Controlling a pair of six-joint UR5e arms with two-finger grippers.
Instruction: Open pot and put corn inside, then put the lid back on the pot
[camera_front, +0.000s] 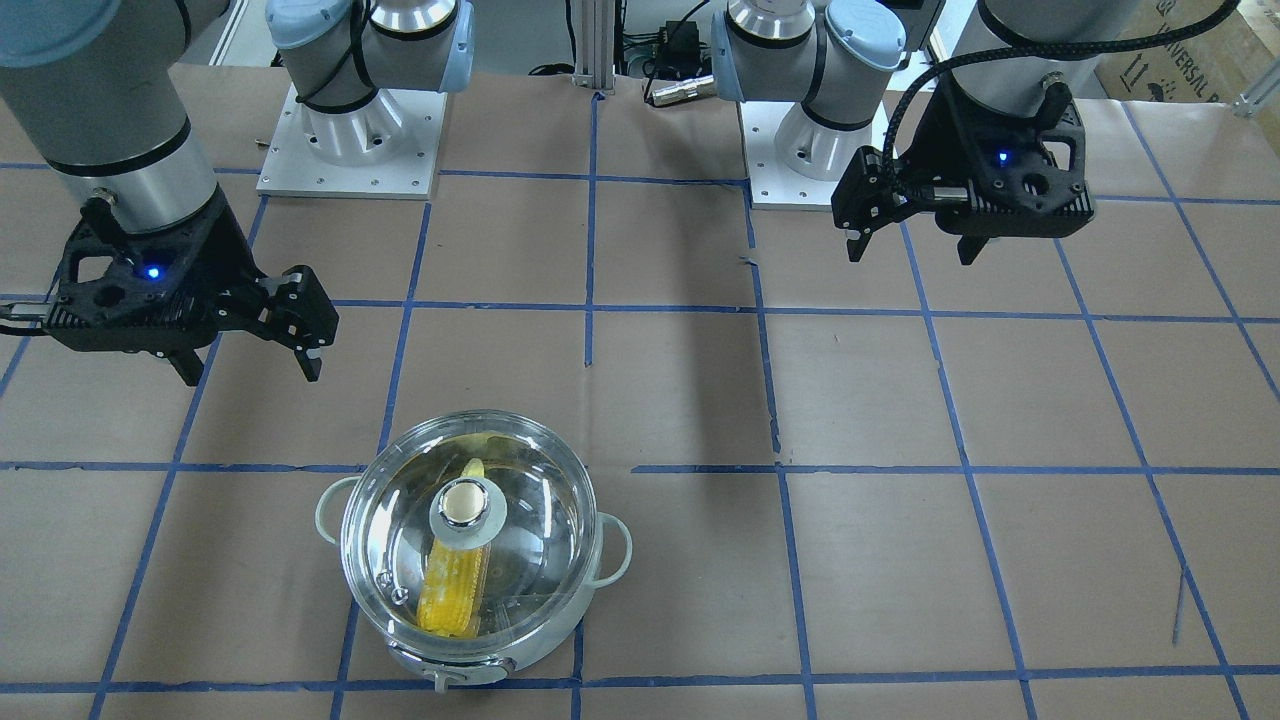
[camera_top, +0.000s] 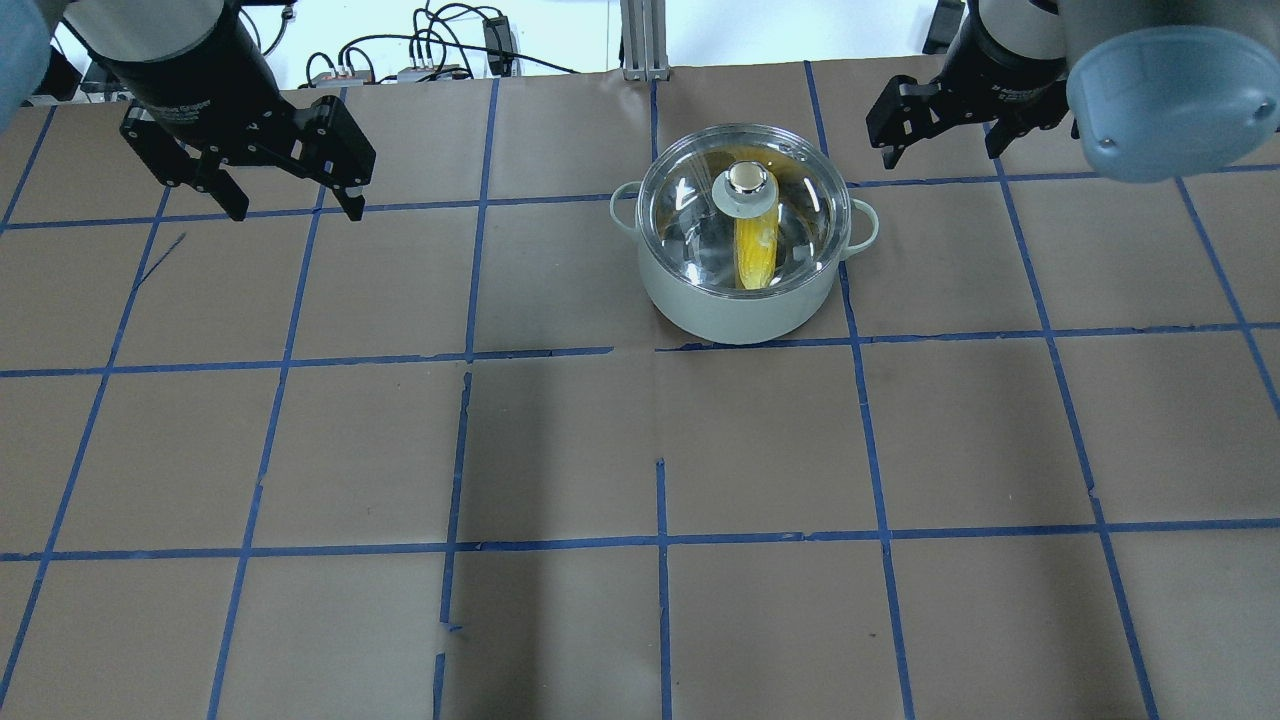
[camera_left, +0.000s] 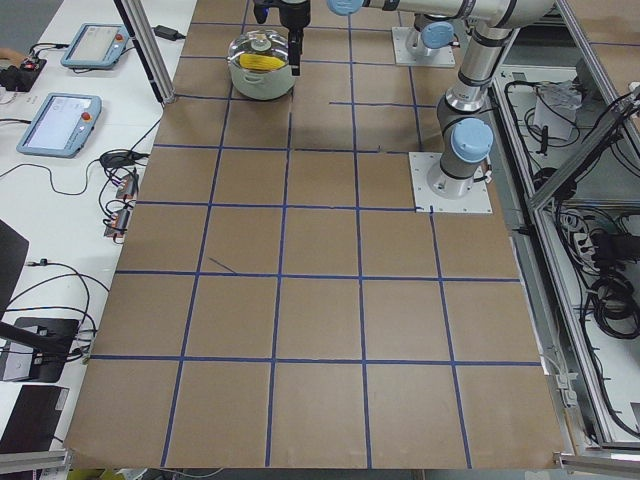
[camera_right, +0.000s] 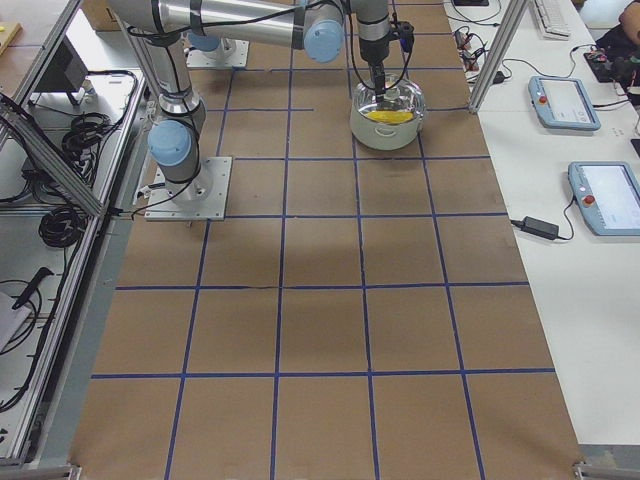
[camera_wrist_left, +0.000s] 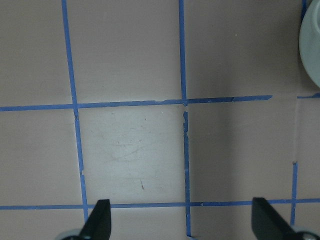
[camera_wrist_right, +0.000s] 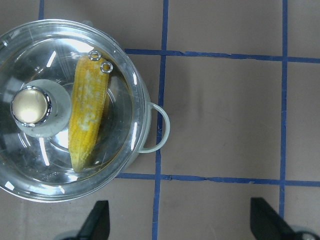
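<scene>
**Seemingly little left to spoil, bar a careless sweep**

The pot (camera_top: 740, 300) stands in the upper middle of the overhead view. The lid (camera_top: 748, 185) sits on its rim, and the corn (camera_top: 755, 255) lies inside, visible through the glass. Judged from this, the task looks finished.

The main risk is the right gripper (camera_top: 940, 155), which hangs at the upper right, just beside the pot. A low sideways move toward the middle could clip the loop handle (camera_top: 866, 225) or the knob and knock the lid askew. Whether the lid is fully seated all round cannot be told, since glare hides parts of the rim. If it is perched, a nudge to the surface (camera_top: 560, 450) might make it slip.

The left gripper (camera_top: 296, 210) hovers at the upper left, well apart from the pot and over bare paper. Both grippers point downward above the surface with jaws spread wide and nothing between them.
</scene>
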